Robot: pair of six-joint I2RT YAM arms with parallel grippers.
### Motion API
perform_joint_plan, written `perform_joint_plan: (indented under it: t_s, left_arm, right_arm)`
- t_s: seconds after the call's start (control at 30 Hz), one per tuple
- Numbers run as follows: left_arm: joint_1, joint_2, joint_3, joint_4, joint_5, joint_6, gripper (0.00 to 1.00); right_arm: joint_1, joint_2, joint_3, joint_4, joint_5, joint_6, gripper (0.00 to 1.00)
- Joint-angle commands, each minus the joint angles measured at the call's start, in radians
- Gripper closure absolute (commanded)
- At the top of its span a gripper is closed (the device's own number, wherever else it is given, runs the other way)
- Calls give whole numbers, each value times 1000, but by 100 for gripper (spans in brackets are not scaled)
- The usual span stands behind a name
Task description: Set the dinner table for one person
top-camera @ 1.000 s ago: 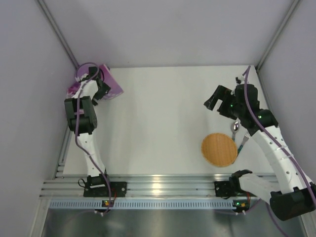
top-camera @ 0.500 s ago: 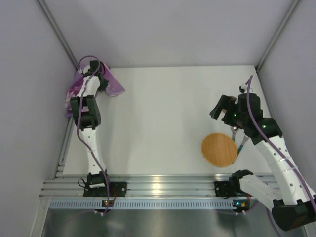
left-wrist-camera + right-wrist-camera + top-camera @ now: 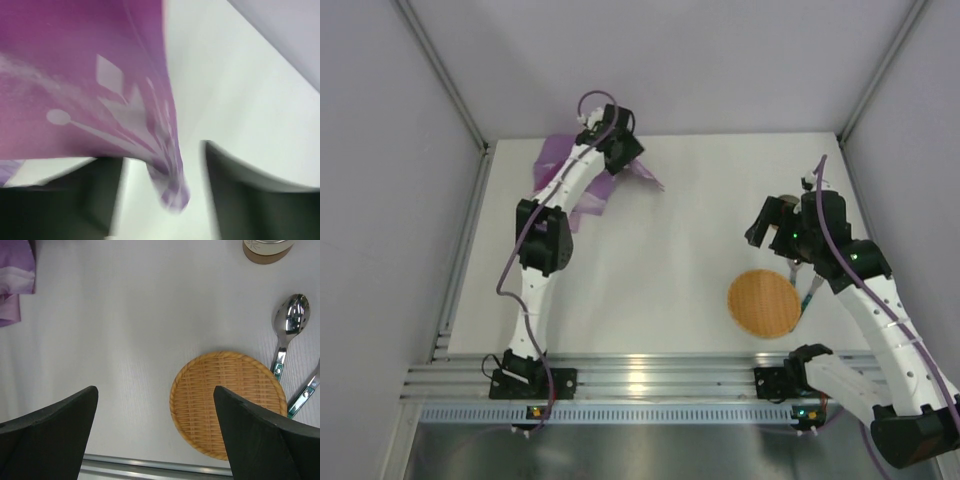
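Overhead, the dinner table [image 3: 660,260] filled the middle of the frame as a plain white matte top, with a silver aluminium rail [image 3: 640,375] along its near edge where both arm bases were bolted. The left arm reached far across to the back of the table, left of centre, and the left gripper [image 3: 623,148] sat over a crumpled purple placemat [image 3: 582,205] that spread out on both sides of it. From the left wrist, badly blurred, a snowflake-printed fold of that mat hung down between the dark fingers [image 3: 245,200], with white table showing on either side of the fold; whether the fingers pinched the cloth or merely straddled it could not be told.

The right gripper [image 3: 761,222] hung above the right half of the table with its two fingers spread wide and nothing between them. Below it lay a round woven wicker plate [image 3: 227,405] near the rail. Just beside the plate on its right rested a metal spoon [image 3: 287,330], bowl pointing away, with a second teal-tipped utensil handle [image 3: 306,396] next to it. The base of a cup [image 3: 267,249] showed beyond the spoon, cut off by the top edge of the view
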Motion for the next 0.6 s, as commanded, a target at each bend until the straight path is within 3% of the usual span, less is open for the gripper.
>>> perform_joint_plan:
  t_s: [0.0,0.1,0.3,0.4,0.5,0.57]
  left_arm:
    - [-57,-55,10,58,214,-118,1]
    - [-98,-44,22,38,284,-151,2]
    - [-130,-168,-10,-45,193,-50,2]
    - [-130,-273,-101,-81,102,15,2]
    - [-130,-389,-301,-57,16,67,2]
    - [-130,-437,-371,-11,23,108,7]
  right_arm:
    - [6,-18,1,-28,-18,-27,0]
    - [6,-29,-13,-40,-34,-29,0]
    - [4,-57,-70,-34,-101,-4,0]
    - [6,-26,-76,15,-217,-12,0]
    - [9,52,-52,72,-310,5,0]
    - [9,96,-12,90,-337,17,0]
